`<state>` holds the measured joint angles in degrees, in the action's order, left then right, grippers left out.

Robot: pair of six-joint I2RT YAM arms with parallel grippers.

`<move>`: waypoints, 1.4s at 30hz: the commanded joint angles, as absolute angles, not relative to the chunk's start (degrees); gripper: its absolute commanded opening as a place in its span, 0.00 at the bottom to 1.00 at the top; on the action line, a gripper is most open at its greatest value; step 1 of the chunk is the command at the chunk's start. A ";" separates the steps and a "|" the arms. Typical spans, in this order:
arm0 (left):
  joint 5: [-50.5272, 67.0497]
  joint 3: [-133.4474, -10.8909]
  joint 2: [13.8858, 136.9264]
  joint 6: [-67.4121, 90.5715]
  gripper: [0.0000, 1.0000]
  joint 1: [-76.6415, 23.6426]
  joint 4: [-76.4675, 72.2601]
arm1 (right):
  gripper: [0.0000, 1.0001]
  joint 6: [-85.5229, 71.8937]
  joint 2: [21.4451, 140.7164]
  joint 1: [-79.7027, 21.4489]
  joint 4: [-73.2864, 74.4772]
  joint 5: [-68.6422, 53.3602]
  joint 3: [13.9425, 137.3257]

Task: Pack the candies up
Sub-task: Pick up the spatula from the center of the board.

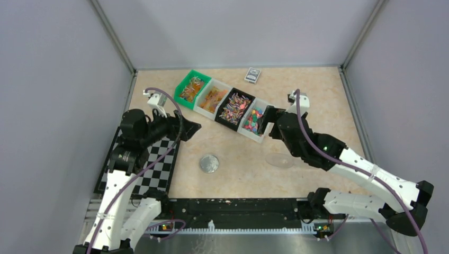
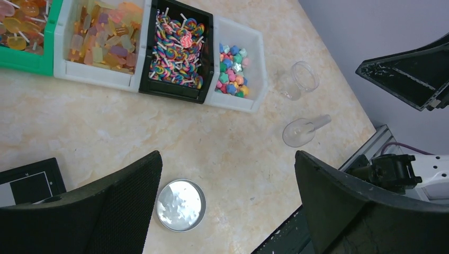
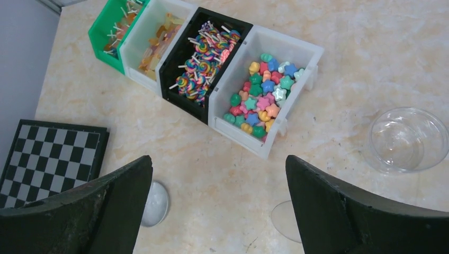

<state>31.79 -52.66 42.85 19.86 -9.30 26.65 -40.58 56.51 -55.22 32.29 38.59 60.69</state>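
Top external view, findings: we record four bins standing side by side in a slanted row on the far half of the table (image 1: 323, 100), each touching its neighbour. From the left end these are the green bin (image 2: 24, 61), the first white bin (image 2: 95, 76), the black bin (image 2: 172, 91) and the end white bin (image 2: 233, 103).

The candies (image 3: 262, 98) lie inside these bins:
- Green bin: orange pieces on sticks.
- First white bin: pale orange, yellow and pink pieces.
- Black bin: swirled rainbow lollipops.
- End white bin: small star-like pieces in pink, green, blue and orange.

Left gripper (image 2: 226, 159): we find its fingers spread wide apart and holding nothing. It hovers above the table on the near side of the row. The silver lid (image 2: 180, 205) lies flat on the table below it, close to the left finger in the wrist view.

Right gripper (image 3: 218, 159): its fingers are likewise spread wide and holding nothing. From above it sits just beside the near right end of the end white bin; we cannot tell whether it touches the bin.

Other items noted:
- A clear cup (image 3: 407, 138) rests on the table to the right of the end white bin, apart from it.
- A clear scoop (image 2: 303, 130) lies on the near side of the cup.
- A checkerboard (image 1: 153, 172) lies flat at the near left.
- A small packet (image 1: 253, 75) sits by the far edge, beyond the row
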 commanded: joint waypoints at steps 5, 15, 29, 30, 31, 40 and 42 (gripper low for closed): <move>29.03 -51.73 41.97 19.48 0.99 -9.05 24.59 | 0.94 -42.26 54.87 -55.37 30.79 41.30 58.34; 27.10 -49.33 42.78 18.61 0.99 -9.04 25.13 | 0.90 -33.99 60.57 -55.28 39.26 33.30 59.82; 41.51 -37.72 55.41 33.59 0.81 -11.12 12.88 | 0.82 -35.10 63.68 -50.19 44.79 14.35 58.53; 41.06 -37.03 56.22 35.20 0.81 -12.29 11.06 | 0.80 -35.01 63.67 -50.17 45.12 14.13 58.22; 39.86 -36.33 57.02 36.94 0.80 -14.38 9.14 | 0.79 -34.98 63.45 -50.17 45.10 13.84 57.85; 25.55 -36.33 72.90 55.59 0.66 -39.51 -14.21 | 0.77 -34.82 49.41 -50.19 40.13 16.82 57.22; 21.70 -39.07 76.76 55.93 0.63 -43.27 -15.61 | 0.76 -34.24 44.57 -50.18 38.09 18.37 55.62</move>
